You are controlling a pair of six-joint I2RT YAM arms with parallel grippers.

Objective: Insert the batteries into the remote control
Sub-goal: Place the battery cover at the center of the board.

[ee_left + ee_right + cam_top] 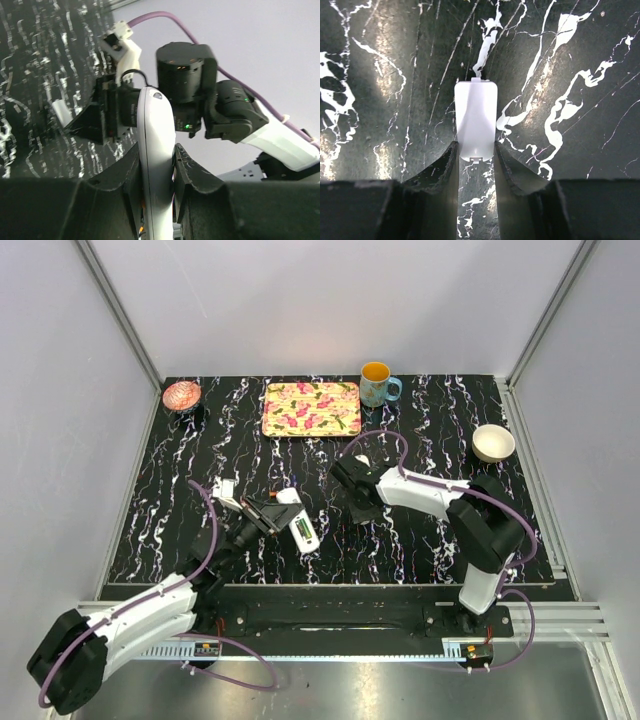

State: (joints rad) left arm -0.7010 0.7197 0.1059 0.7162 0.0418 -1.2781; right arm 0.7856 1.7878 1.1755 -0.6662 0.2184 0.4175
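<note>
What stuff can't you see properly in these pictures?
Batteries: top view, only a greenish speck in the remote control, too small to count.
Its buttons: left wrist view, it sits edge-on and the left gripper covers its lower part.
Right gripper on the cover piece: right wrist view, contact unclear.

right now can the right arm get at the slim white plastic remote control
Probably not cleanly: the left gripper clamps the remote control, and the right gripper pinches a small white plastic cover.
</note>
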